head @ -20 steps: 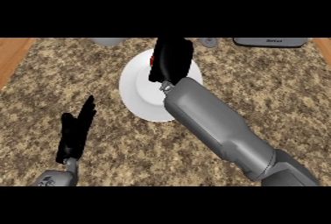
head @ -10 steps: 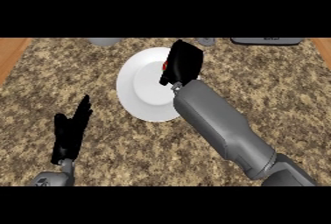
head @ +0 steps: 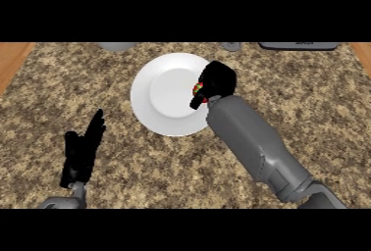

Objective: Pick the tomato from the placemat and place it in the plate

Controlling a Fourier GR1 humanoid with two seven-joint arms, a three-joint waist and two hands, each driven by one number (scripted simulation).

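Step in hand: setting the tomato down in the plate; judged from the hand's place over the plate, the carry looks nearly over and only the release is left.
Right hand: the right hand is curled round the tomato, which peeps out as a bit of red with a touch of green at the fingers' left side; most of it is hidden.
Where the tomato is: in the right hand, over the right side of the plate, inside the rim; whether it touches the plate cannot be told.
Plate: white and round, lying on the counter near its far edge, about midway between the left and right edges.
Placemat: none can be made out in the head view.
Left hand: the left hand rests open near the counter's near-left corner, fingers straight and pointing away, well apart from the plate.
How to do it well: the hand should go lower until the tomato rests on the plate's flat middle, then open slowly, so that a round thing does not roll toward the rim.
Risk: opening while over the sloping right rim may let the tomato roll off onto the counter.
After the release: the fingers should lift straight up, clear of the tomato, before the arm draws back.
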